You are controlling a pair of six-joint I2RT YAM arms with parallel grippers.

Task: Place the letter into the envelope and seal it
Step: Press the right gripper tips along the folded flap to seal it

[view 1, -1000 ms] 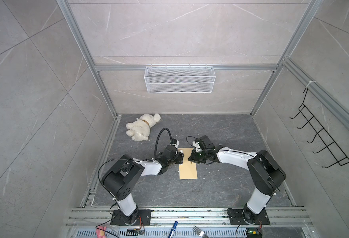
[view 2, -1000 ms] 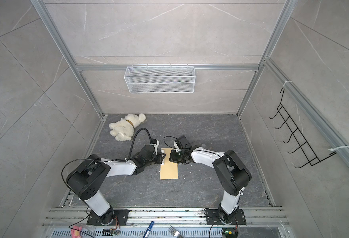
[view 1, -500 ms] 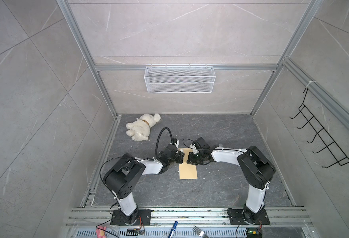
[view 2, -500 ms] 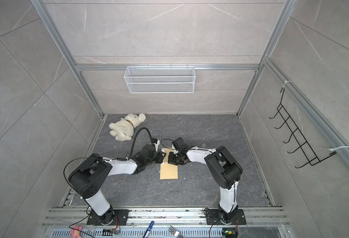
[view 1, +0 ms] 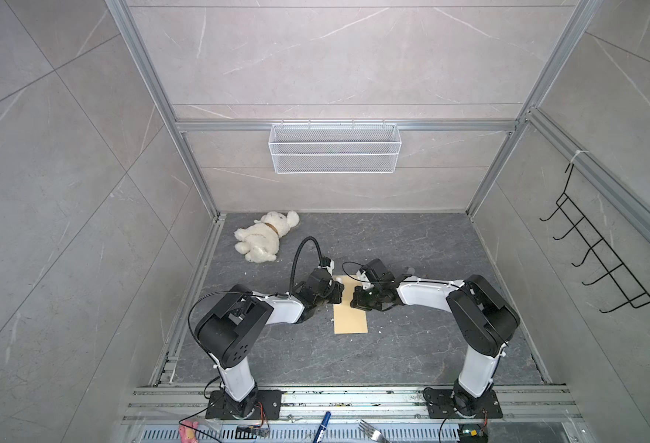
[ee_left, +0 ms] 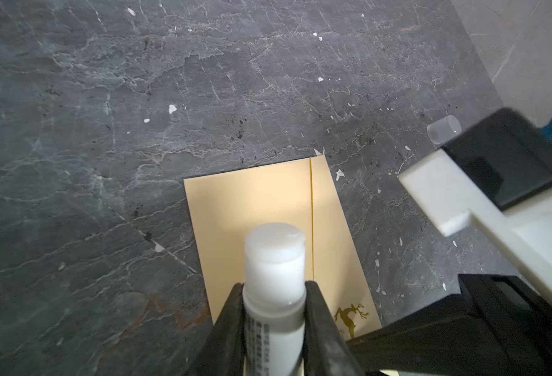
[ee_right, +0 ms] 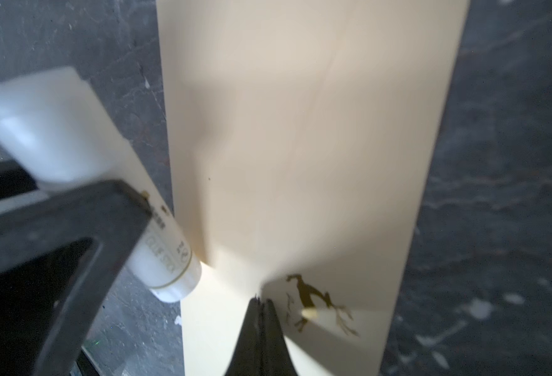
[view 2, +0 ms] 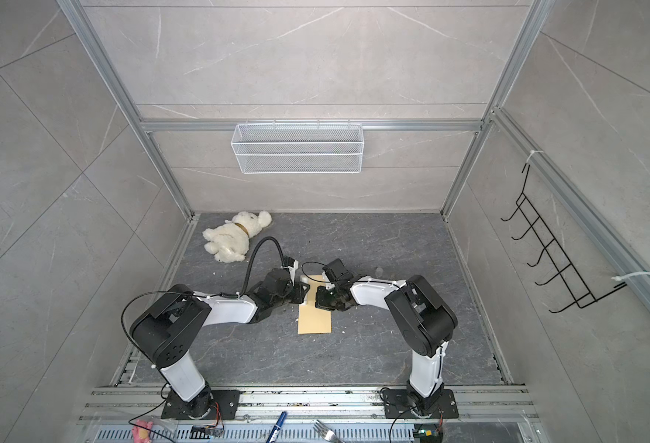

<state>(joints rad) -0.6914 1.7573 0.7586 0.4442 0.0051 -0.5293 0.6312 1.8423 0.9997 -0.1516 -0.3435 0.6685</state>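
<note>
Our envelope (view 1: 350, 314) lies flat on the floor (view 1: 411, 345), long axis running away from the bases (view 1: 242, 408), near half bare. Beyond, our left claw (ee_left: 273, 289) clamps a glue stick (ee_left: 273, 257) over it, and the right claw (ee_right: 261, 302), closed tight, reaches down to its face; only wrist views show the gold deer (ee_right: 317, 302).

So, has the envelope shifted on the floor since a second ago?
No. In a top view the envelope lies at the same spot relative to the teddy bear.
</note>
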